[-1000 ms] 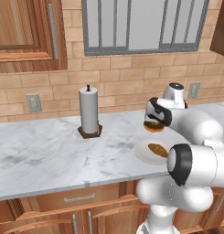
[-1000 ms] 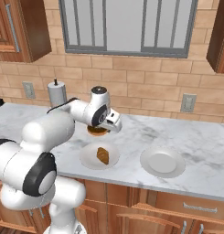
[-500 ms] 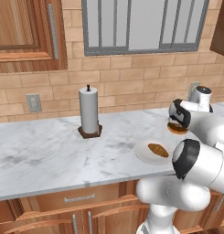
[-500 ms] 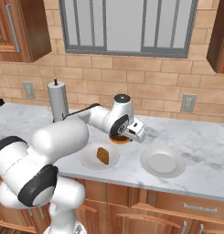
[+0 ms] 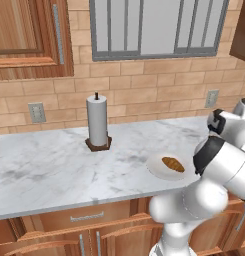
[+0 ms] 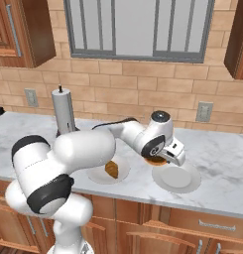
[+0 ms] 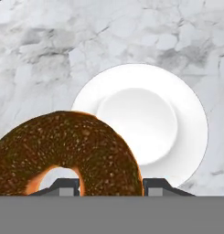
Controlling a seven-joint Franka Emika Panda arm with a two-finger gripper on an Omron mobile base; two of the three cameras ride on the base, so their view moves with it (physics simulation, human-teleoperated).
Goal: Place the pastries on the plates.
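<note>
In the hand view the chocolate-glazed doughnut [image 7: 70, 153] sits clamped between the gripper's [image 7: 111, 186] jaws, hanging above the near rim of the empty white plate [image 7: 189, 132] on the marble counter [image 7: 35, 55]. From the right base view, the nearer plate [image 6: 95, 174] carries the croissant [image 6: 112, 169], and the empty one lies just to its right. The arm reaches forward and across, its hand tilted down over the empty plate's left edge. Farther back stands the paper-towel holder [image 6: 63, 111] by the brick wall [image 6: 118, 84]. Half a second ago the hand was still between the two plates; it has since swung right with the doughnut.
</note>
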